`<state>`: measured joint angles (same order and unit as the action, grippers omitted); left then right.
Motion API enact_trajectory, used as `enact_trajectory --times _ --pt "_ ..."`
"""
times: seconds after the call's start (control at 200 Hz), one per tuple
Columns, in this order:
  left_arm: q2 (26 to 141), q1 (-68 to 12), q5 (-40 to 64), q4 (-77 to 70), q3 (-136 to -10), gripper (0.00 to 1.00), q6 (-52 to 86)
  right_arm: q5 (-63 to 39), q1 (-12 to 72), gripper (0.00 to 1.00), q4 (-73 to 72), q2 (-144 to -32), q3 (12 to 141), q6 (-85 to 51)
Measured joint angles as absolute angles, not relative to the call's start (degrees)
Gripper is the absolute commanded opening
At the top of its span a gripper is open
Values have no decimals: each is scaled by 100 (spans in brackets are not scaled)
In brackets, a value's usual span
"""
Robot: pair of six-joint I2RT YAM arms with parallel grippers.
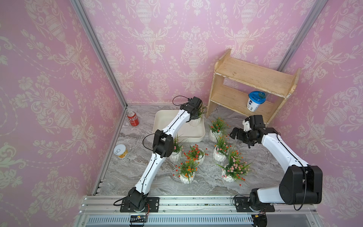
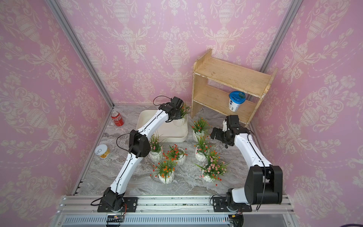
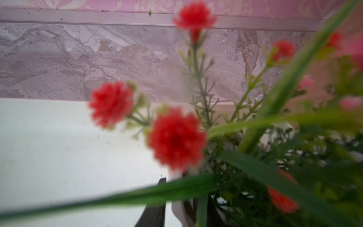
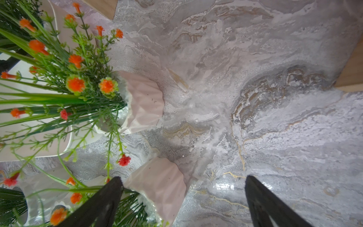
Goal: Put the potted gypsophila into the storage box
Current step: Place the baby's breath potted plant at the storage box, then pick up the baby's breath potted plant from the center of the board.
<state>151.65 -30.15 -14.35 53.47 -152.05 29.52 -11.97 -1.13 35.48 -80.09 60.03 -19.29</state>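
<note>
The cream storage box [image 1: 196, 138] [image 2: 176, 138] lies at the back middle of the marble table. One potted gypsophila [image 1: 195, 121] [image 2: 179, 121] stands upright in its far right corner. My left gripper [image 1: 196, 117] [image 3: 178, 198] reaches down at that pot. Its jaws straddle the white rim, slightly open, with a sliver of light beside one finger [image 3: 161, 186]. Blurred red blossoms fill the left wrist view. Several more pots [image 1: 220, 155] [image 1: 186, 177] stand on the table in front of the box. My right gripper [image 1: 233, 133] [image 4: 183, 177] hangs open and empty beside a pot [image 4: 161, 186].
A wooden two-tier shelf [image 1: 253, 78] stands at the back right with a blue-lidded cup [image 1: 255, 102] on its lower tier. A red soda can [image 1: 133, 119] and a tin can [image 1: 120, 151] stand along the left wall.
</note>
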Motion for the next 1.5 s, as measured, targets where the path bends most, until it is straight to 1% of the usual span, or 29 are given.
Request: enact_trajectory --times 0.165,0.245,0.385,0.48,0.525,0.64,0.746,0.791,0.901,1.091,1.186,1.331,1.501 --pt "15141 -3013 -1437 5349 -15165 27 2967 -1221 -113 99 3625 -7953 6003 -1931" --pt "15061 -3011 -1437 5347 -15050 30 2976 -1221 -113 100 3673 -7891 6003 -1929" --pt "14851 -2993 -1435 5345 -14855 41 3074 -1219 -113 100 3758 -7769 6003 -1931" --pt "14698 -2967 -1433 5336 -14763 41 3105 -1214 -113 100 3852 -7677 6003 -1931" --pt "14621 -2950 -1433 5330 -14728 44 3122 -1210 -113 100 3905 -7616 6003 -1931" --pt "14405 -2919 -1433 5315 -14558 44 3168 -1205 -113 100 4023 -7459 6012 -1933" --pt "14081 -2875 -1428 5288 -14178 47 3216 -1203 -113 100 4152 -7363 6073 -1940" --pt "13898 -2858 -1426 5253 -13944 51 3227 -1205 -113 100 4191 -7317 6097 -1955" --pt "13157 -2781 -1400 5013 -13013 61 3242 -1197 -113 100 4318 -7146 6125 -1977" --pt "11354 -2530 -1291 4241 -11093 88 3330 -941 -113 100 4672 -6820 6305 -2121" --pt "10407 -2351 -1216 3940 -10272 98 3422 -827 -110 100 4976 -6834 6600 -2154" --pt "9146 -2086 -1229 3918 -9229 99 3551 -563 134 100 5288 -6991 7234 -2150" --pt "7937 -1876 -1232 4219 -8088 99 3704 -353 1096 100 5336 -7446 7909 -2185"
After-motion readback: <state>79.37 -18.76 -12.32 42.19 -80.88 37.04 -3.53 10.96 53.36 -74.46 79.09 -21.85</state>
